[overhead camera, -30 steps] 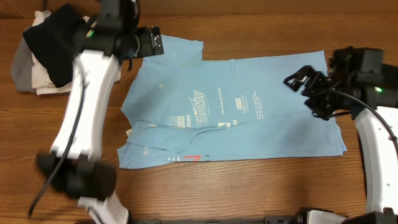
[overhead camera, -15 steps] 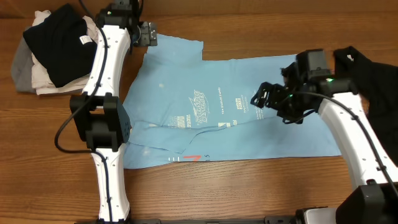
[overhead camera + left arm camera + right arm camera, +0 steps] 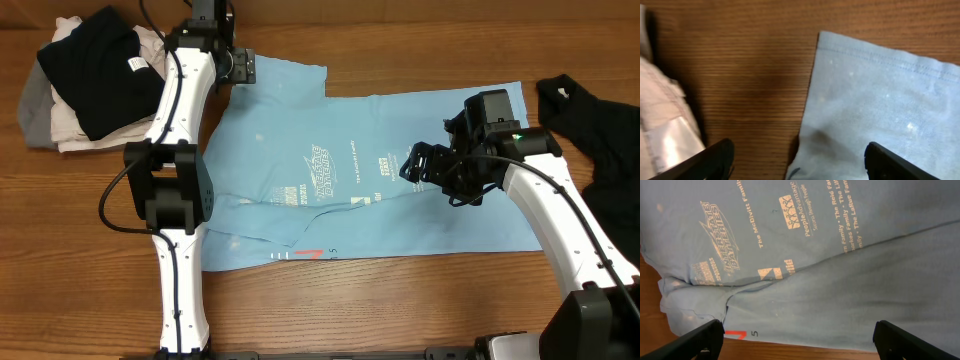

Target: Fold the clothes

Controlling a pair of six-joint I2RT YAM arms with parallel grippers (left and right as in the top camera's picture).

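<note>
Your left gripper [image 3: 245,68] hangs with jaws wide apart over the upper-left corner of the light blue T-shirt [image 3: 370,200], which lies spread on the table [image 3: 400,310], white lettering up. Your right gripper [image 3: 412,168], likewise wide open and empty, hovers above the shirt's right half. A black shirt [image 3: 590,130] lies crumpled at the table's right edge.

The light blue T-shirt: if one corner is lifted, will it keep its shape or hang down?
The light blue short-sleeved cloth T-shirt would probably hang limp: it lies flat with soft creases and a flap folded over. It looks thin, so likely light. Pushed across the wooden table, it would likely bunch rather than slide whole.
</note>
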